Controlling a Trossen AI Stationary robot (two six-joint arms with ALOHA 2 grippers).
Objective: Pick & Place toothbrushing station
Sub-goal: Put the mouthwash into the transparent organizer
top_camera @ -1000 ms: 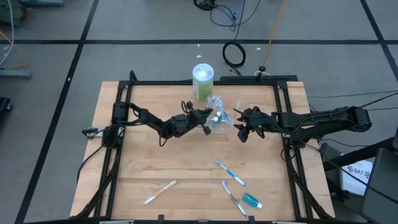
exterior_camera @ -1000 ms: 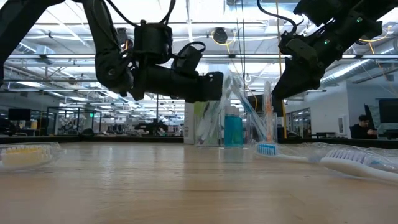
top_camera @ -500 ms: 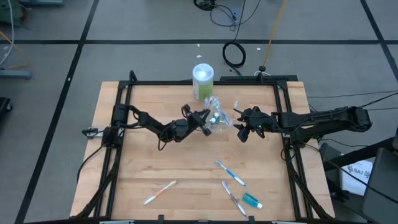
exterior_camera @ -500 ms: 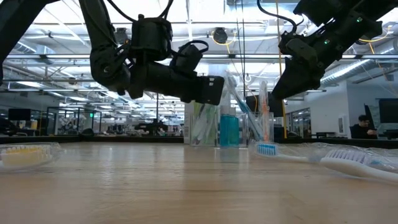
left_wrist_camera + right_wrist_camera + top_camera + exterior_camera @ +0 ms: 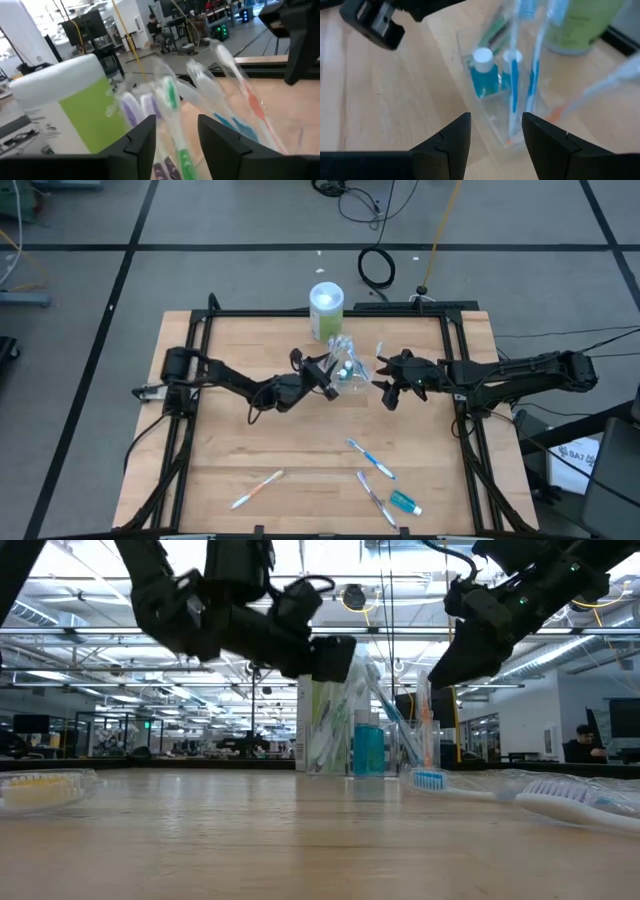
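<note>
A clear plastic holder (image 5: 347,370) stands upright on the table's far middle. It holds several toothbrushes and two teal tubes with white caps (image 5: 482,75). My left gripper (image 5: 328,368) hovers at the holder's left side, open. In the left wrist view a green-and-white toothbrush (image 5: 172,107) from the holder shows in the gap between the fingers (image 5: 145,140). My right gripper (image 5: 386,385) hangs open just right of the holder, above the table, with nothing between its fingers (image 5: 445,140). More toothbrushes (image 5: 371,459) (image 5: 257,489) and a teal tube (image 5: 404,502) lie flat near the front edge.
A tall green-and-white canister (image 5: 327,308) stands just behind the holder at the far edge. A third loose toothbrush (image 5: 375,499) lies beside the teal tube. A black frame (image 5: 300,313) runs around the tabletop. The wood between the holder and the front toothbrushes is bare.
My left gripper has risen a little beside the holder, and its arm has swung slightly toward the table's left. The right gripper has moved slightly. The holder stays upright in about the same place.
</note>
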